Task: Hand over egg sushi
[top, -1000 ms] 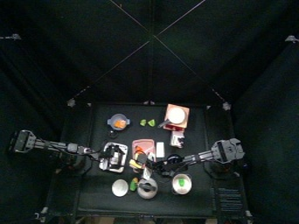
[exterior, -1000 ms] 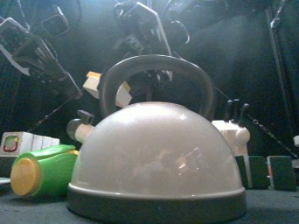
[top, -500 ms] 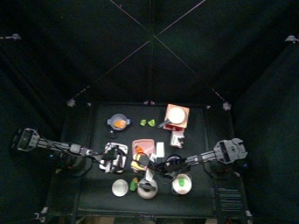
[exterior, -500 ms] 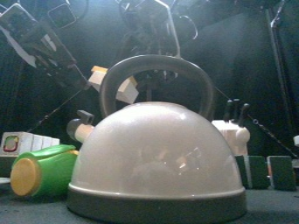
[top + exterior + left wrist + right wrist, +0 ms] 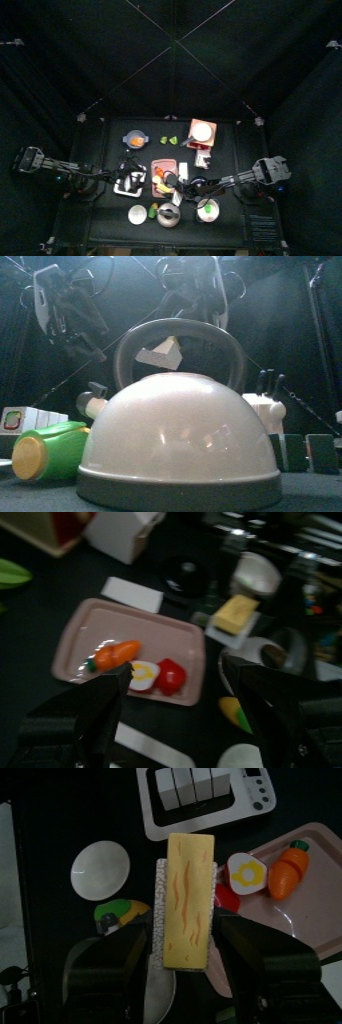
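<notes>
A: We have the egg sushi [image 5: 189, 900] clamped lengthwise in our right gripper [image 5: 187, 943], lifted above the pink tray [image 5: 325, 890] and the kettle [image 5: 181, 434].

B: Our left gripper [image 5: 171, 712] hangs fully spread and empty over the white toaster, so the transfer isn't made. Next, we judge, we bring them together; the crowded table leaves room only aloft.

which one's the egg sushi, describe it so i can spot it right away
Start at the big white kettle at the table's front and look up through its dark handle. There, off the table, the right gripper holds the egg sushi: a long yellow slab on white rice. The carrot and fried egg nearby lie on the pink tray instead.
</notes>
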You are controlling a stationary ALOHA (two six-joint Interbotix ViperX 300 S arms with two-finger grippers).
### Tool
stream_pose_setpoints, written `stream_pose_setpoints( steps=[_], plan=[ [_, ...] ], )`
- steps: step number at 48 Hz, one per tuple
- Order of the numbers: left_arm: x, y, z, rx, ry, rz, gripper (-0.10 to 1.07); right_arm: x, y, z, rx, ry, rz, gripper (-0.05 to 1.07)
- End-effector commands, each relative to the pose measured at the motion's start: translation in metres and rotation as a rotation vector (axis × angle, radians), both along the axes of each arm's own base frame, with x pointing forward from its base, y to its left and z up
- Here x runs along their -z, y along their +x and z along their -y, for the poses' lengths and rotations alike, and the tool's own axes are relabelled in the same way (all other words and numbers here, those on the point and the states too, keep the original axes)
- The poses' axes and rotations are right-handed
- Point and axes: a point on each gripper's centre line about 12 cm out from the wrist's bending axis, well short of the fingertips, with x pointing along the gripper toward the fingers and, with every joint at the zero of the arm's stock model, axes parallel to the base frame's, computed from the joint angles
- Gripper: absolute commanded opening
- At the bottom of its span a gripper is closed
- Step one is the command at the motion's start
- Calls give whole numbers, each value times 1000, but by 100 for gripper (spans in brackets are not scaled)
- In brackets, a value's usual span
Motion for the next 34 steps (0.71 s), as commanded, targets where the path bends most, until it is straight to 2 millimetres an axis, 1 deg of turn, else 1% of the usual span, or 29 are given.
stream_pose_setpoints(
  steps=[1, 6, 12, 17, 20, 25, 29, 34],
  plan=[
    [-14, 2, -11, -94, 83, -19, 102, -25, -2, 4, 8, 12, 61, 60],
    [-22, 2, -9, -111, 117, -70, 102, -26, -1, 5, 11, 14, 64, 60],
    [-31, 0, -3, -82, 127, -191, 102, -25, -2, 4, 6, 16, 63, 60],
    [-35, -4, 6, 23, 129, -338, 103, -24, -2, 4, 5, 13, 60, 60],
    [-36, -6, 14, 124, 135, -370, 103, -24, -2, 4, 1, 8, 62, 60],
    [-37, -2, 20, 220, 131, -306, 103, -23, -2, 4, -8, -7, 62, 60],
    [-36, 3, 21, 278, 175, -182, 102, -22, -3, 4, -22, -25, 64, 60],
    [-30, 0, 19, 298, 196, -47, 103, -21, -3, 4, -37, -35, 69, 60]
  ],
)
